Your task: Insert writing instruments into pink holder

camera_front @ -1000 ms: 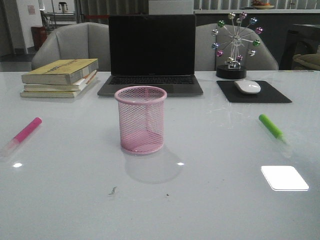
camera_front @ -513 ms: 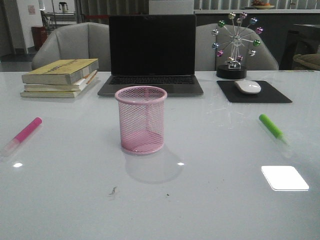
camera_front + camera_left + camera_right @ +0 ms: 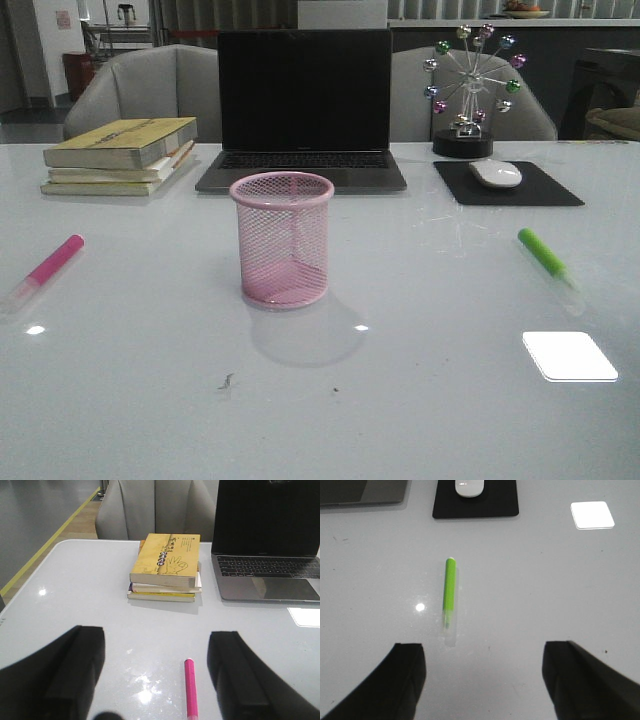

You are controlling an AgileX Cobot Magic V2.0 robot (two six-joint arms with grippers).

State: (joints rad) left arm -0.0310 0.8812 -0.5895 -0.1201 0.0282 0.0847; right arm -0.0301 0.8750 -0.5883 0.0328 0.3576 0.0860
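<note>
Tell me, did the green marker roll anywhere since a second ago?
No. The green marker lies in the same spot on the table, the same way off from the black mouse pad behind it.

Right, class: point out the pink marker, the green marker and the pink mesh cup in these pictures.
pink marker (image 3: 55, 260), front view, middle of its pink barrel.
green marker (image 3: 449, 585), right wrist view, middle of its green barrel.
pink mesh cup (image 3: 283, 245), front view, centre of its mesh wall.
</note>
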